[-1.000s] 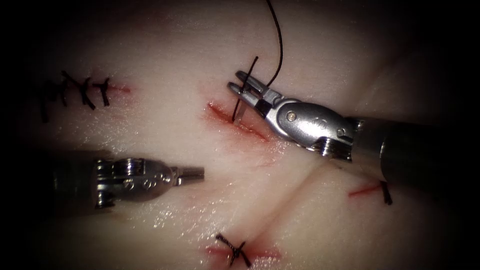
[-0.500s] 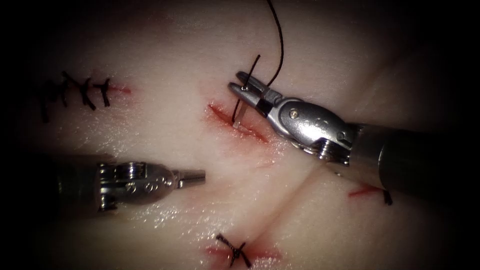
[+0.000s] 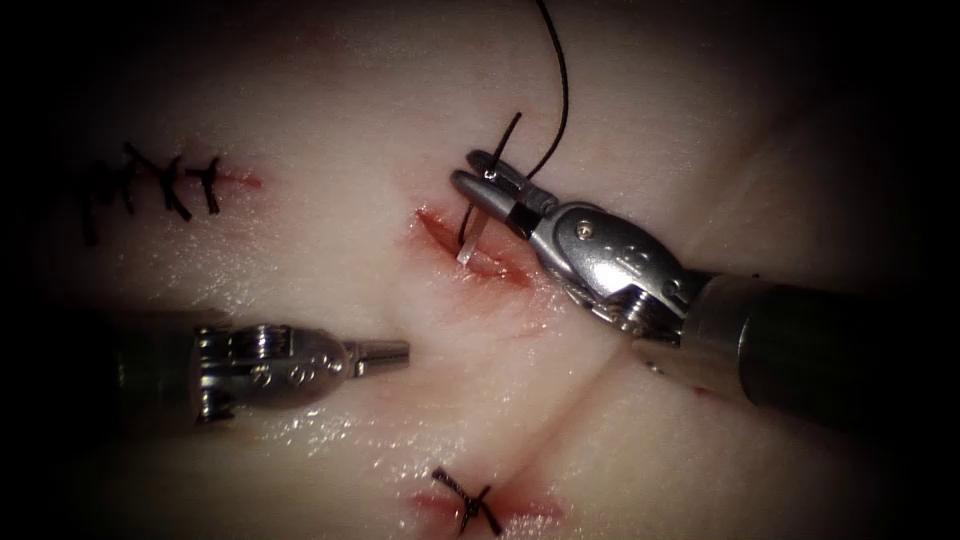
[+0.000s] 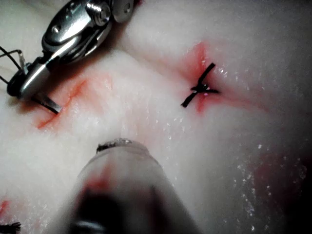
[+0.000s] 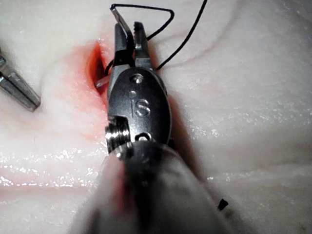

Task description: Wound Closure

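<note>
Needle (image 3: 473,232) clamped in right tool (image 3: 482,180), jaws closed on it near the thread end, tip down at the cut (image 3: 470,252) and touching the left lip; whether the tip is actually in the tissue (image 3: 330,110) cannot be told. Thread (image 3: 560,90) running from the needle's rear toward 12 o'clock and off the edge. Left tool (image 3: 395,351) at about 7 o'clock from the cut, well apart from it, jaws closed on nothing, resting low over bare tissue. Open tissue between left tool and cut. Cut edges red and slightly gaping. Finished stitches (image 3: 160,185) far out at 9 o'clock, one knot (image 3: 470,500) at 6 o'clock near the edge.
</note>
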Motion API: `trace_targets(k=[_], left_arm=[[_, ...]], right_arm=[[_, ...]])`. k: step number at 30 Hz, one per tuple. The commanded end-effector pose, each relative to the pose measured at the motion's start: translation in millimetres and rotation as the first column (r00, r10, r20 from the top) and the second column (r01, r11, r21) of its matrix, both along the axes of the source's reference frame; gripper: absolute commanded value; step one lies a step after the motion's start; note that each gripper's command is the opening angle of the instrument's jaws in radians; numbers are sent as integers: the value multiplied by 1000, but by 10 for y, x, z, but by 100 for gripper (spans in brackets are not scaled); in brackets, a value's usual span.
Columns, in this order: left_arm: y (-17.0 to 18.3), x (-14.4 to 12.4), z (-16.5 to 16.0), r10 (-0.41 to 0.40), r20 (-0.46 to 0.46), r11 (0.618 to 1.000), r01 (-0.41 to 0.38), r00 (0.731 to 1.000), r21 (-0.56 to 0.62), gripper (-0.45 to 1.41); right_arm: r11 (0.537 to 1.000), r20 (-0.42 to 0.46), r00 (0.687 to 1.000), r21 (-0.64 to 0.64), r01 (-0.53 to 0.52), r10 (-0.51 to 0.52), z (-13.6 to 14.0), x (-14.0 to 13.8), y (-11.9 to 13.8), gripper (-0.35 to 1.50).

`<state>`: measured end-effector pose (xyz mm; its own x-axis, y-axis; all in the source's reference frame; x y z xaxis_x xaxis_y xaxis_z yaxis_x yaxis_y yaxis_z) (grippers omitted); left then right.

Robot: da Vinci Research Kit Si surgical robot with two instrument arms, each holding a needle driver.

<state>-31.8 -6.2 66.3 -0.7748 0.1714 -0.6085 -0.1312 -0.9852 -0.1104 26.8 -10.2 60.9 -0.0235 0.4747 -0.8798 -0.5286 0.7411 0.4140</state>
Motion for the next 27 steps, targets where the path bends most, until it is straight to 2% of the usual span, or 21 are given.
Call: trace_targets(k=[1, 19, 27], left_arm=[[1, -6, 6, -4, 1, 1000, 4, 1000, 2, -5], [2, -4, 14, -8, 0, 1000, 8, 1000, 0, -6], [1, -4, 14, -8, -1, 1000, 8, 1000, 0, -8]], right_arm=[[1000, -10, 1000, 18, 3, -3, 3, 8, 0, -35], [980, -105, 994, 197, 6, 15, 3, 9, -8, -35], [962, -134, 991, 271, 24, 13, 7, 11, -22, -35]])
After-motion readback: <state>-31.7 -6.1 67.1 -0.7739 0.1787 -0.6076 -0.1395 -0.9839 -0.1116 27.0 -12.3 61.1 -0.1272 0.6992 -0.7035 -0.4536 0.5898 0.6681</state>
